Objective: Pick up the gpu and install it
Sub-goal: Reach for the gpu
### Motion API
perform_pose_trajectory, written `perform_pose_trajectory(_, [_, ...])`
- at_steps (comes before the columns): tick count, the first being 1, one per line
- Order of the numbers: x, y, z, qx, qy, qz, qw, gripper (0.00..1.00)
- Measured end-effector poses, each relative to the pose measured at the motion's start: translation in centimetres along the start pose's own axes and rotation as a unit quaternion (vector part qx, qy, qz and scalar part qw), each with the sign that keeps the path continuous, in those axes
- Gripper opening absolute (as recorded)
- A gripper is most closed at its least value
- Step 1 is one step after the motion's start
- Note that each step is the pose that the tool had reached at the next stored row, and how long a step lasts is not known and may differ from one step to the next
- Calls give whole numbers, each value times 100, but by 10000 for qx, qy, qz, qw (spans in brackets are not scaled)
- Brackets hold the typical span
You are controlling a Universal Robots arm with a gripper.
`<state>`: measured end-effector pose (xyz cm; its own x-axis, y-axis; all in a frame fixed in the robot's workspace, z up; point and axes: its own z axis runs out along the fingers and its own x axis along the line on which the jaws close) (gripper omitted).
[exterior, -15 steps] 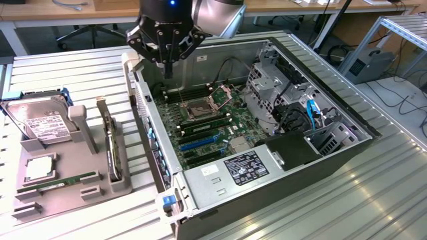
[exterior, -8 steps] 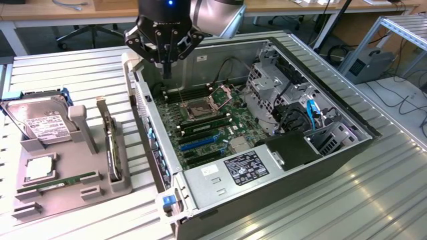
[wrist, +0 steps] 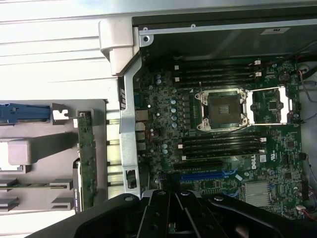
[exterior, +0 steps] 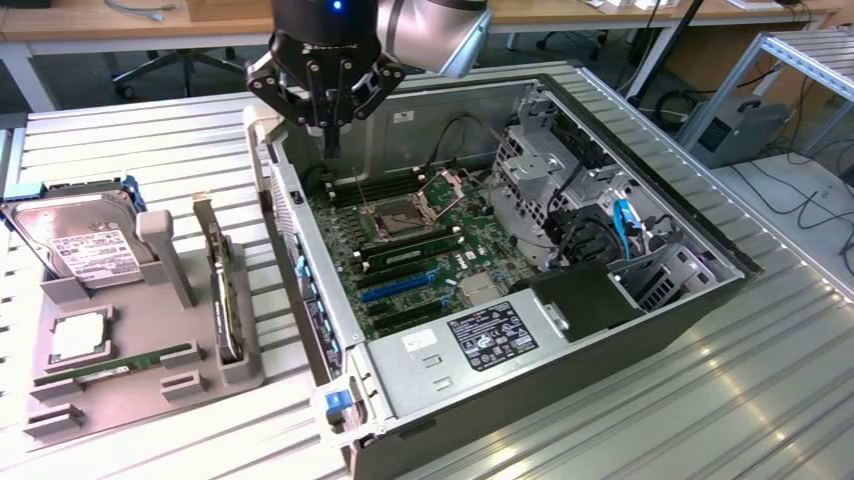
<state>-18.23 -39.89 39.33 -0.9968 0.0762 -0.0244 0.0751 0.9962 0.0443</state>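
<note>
nearest on the ribbed metal desk (exterior: 134, 150) sits a grey moulded holder (exterior: 127, 400) with several slots. a narrow green ram stick (exterior: 114, 368) lies in a low slot and a square processor chip (exterior: 78, 335) lies flat just behind it. the gpu (exterior: 227, 290) stands on its long edge in the holder's slot beside the computer case (exterior: 694, 300), untouched; from the wrist view its green board (wrist: 88, 163) shows edge-on. further back a silver hard drive (exterior: 87, 250) leans in its own pocket, with a white label too small to read and a blue carrier partly hidden behind it.

the case lies open on its side. a power supply (exterior: 494, 335) at its near end carries a black label whose print cannot be made out. the motherboard (exterior: 414, 250) bears a white dell logo (wrist: 249, 161) and an open processor socket (wrist: 221, 109). cables and drive cages fill the case's right side.

above the case's far corner hangs the gripper (exterior: 330, 148), its fingers (exterior: 328, 125) pressed together and holding nothing. other desks are cut off beyond.
</note>
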Motion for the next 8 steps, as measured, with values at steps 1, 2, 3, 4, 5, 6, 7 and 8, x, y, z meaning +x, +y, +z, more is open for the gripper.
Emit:
perform_pose_trajectory(1, [3, 0, 0, 0, 0, 0, 10000, 11])
perform_pose_trajectory(2, [6, 0, 0, 0, 0, 0, 10000, 11])
perform_pose_trajectory(3, [9, -1, 0, 0, 0, 0, 10000, 11])
perform_pose_trajectory(4, [11, -1, 0, 0, 0, 0, 10000, 11])
perform_pose_trajectory(5, [14, -1, 0, 0, 0, 0, 10000, 11])
perform_pose_trajectory(6, [16, -1, 0, -1, 0, 0, 10000, 11])
perform_pose_trajectory(7, [19, -1, 0, 0, 0, 0, 10000, 11])
perform_pose_trajectory(8, [22, -2, 0, 0, 0, 0, 10000, 11])
